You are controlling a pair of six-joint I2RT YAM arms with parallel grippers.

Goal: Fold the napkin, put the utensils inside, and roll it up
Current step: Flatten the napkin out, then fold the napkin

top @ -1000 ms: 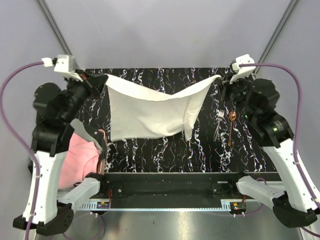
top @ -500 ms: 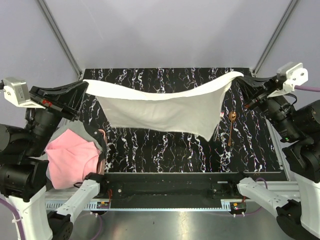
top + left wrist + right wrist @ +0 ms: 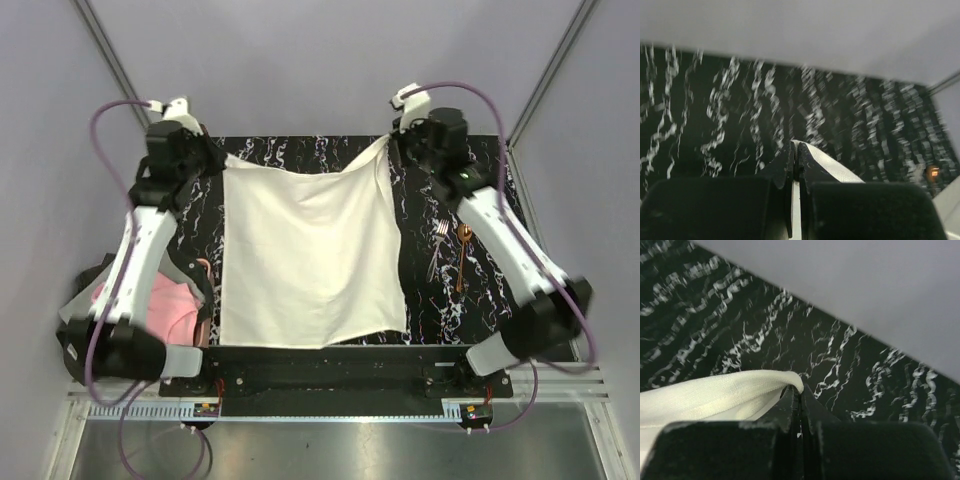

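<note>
The cream napkin (image 3: 305, 255) slopes down from my grippers over the black marbled table (image 3: 440, 310), its near edge by the front rail. My left gripper (image 3: 222, 160) is shut on its far left corner (image 3: 822, 160). At the far right corner (image 3: 740, 392), my right gripper (image 3: 388, 143) is shut on the cloth too. Both pinched corners are held high above the back of the table. The silver fork (image 3: 437, 246) and the copper-brown utensil (image 3: 463, 255) lie side by side on the table, right of the napkin.
A pink and grey cloth (image 3: 160, 305) lies off the table's left edge under the left arm. The black front rail (image 3: 330, 362) runs along the near edge. Grey walls (image 3: 320, 60) close in the back and sides.
Both arms swung inward and down towards the back of the table. The napkin, hanging stretched in the air before, is now spread out over the table, its far edge still held in the air.
</note>
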